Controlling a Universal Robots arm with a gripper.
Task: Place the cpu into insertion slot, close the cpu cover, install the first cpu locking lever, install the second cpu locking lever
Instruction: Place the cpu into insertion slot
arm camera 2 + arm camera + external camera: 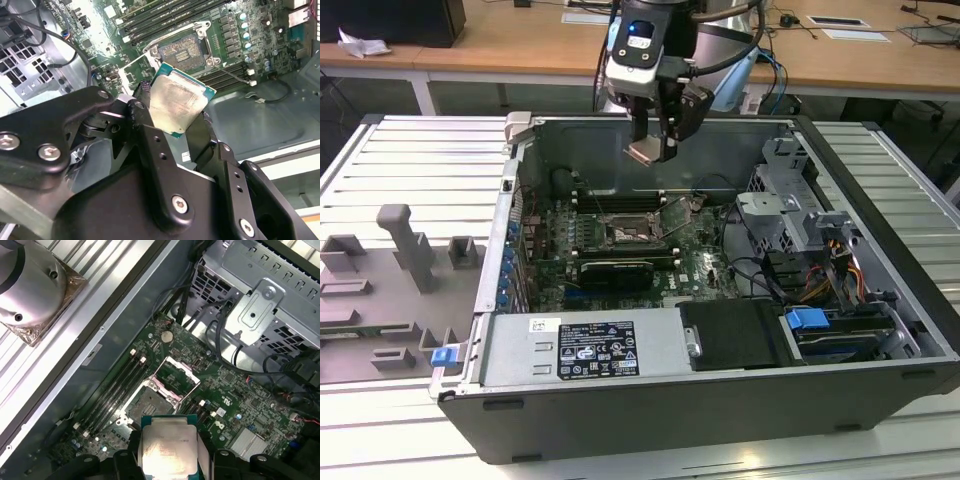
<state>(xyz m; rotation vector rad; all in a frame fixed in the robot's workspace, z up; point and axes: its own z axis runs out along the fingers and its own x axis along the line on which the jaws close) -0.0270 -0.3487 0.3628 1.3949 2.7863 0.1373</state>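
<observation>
A ribbed aluminium table (pixel 410 160) carries the work, with pale wooden desks (pixel 520 40) across the far side of the room. On the table lies a big dark grey computer case (pixel 720 400), its side off and its inside facing up. On the exterior view's left, matte grey blocky fixtures (pixel 410 250) stand on the table.

Inside the case a flat steel power supply (pixel 650 345) lies along the near wall. A perforated metal drive cage (pixel 790 210) fills the exterior view's right, with loose cables beside it. The green motherboard (pixel 700 265) covers the floor, and on it sits a long black graphics card (pixel 615 272).

The insertion slot (pixel 628 235) is a small dark square with a silver rim, lying beside the memory slots (pixel 117 385). The cpu cover (pixel 182 369), a thin silver frame, is swung up off the slot.

The gripper (pixel 653 150) hangs above the board, roughly over the slot. Its black fingers (pixel 142 117) pinch the cpu (pixel 177 102) by two opposite edges. The chip is square and flat, with a pale silver-beige face, dull and smeared, and a green edge. It is tilted in the air, clear of the slot.
</observation>
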